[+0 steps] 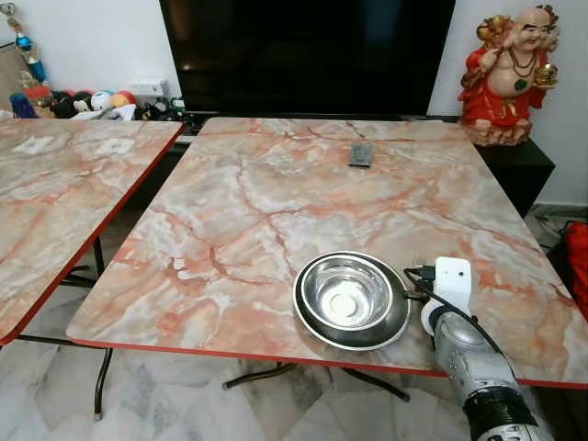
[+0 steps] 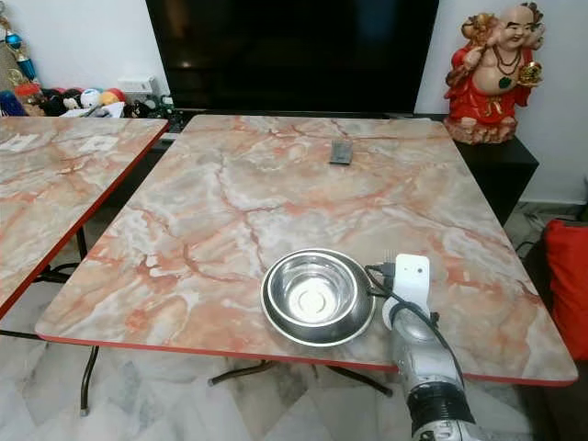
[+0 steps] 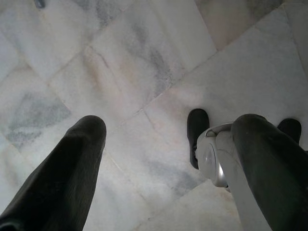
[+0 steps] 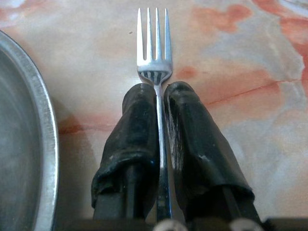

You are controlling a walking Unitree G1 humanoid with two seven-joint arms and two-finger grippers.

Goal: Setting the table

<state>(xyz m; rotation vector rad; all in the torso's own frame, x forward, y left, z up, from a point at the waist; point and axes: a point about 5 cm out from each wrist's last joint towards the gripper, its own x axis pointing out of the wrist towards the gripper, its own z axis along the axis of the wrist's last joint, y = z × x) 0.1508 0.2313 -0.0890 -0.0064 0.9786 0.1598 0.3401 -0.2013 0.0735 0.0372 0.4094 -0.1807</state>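
Placing cutlery: right gripper point(image 4: 160, 103) pinching 1 fork point(image 4: 155, 53) just beside the steel bowl point(image 1: 347, 294) near the table's point(image 1: 276, 184) front edge, ready to lower and release; left gripper point(image 3: 159, 139) idle, spread.

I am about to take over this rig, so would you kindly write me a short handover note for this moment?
Right gripper: shut on the fork, held over the marble table beside the steel bowl, which sits in a plate.
Left gripper: open, hanging idle over the floor.
Done: bowl and plate placed near the table's front edge.
Left: set the fork down beside the plate and release it.
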